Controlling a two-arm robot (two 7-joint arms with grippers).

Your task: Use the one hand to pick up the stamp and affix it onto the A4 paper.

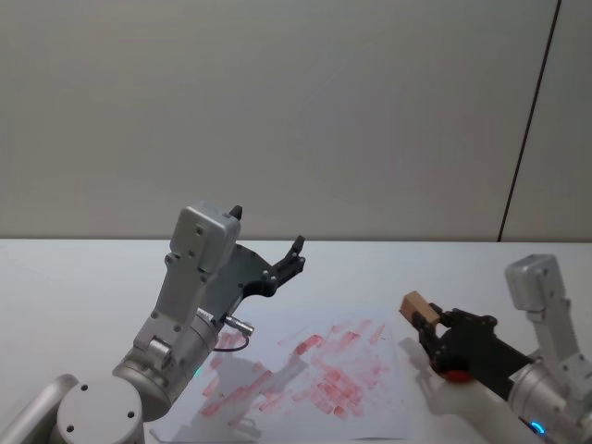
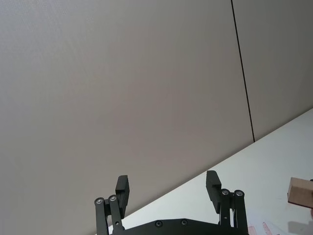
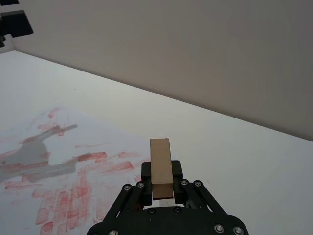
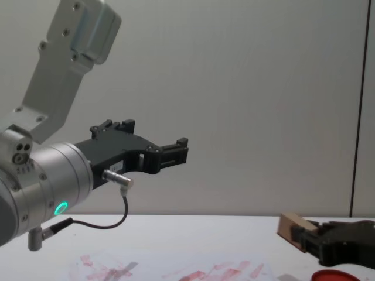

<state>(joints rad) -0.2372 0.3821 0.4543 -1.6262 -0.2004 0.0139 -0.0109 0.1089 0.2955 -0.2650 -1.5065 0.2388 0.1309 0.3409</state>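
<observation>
- The right gripper (image 1: 427, 324) is closed on the stamp (image 1: 416, 304). It clamps one end, so the tan block sticks out past the fingers.
- It hangs above the table (image 1: 92, 277), near the right edge of the paper (image 1: 388, 400) and apparently not yet over the red prints.
- That grip probably leaves the far end free to press down. Which face carries the ink cannot be told.
- A red ink pad (image 1: 453, 375) lies beneath the right gripper, mostly hidden by it.
- The left gripper (image 1: 294, 254) is raised well above the paper, jaws wide apart and empty, likely parked out of the way.
- The left arm covers the paper's far left corner.
</observation>
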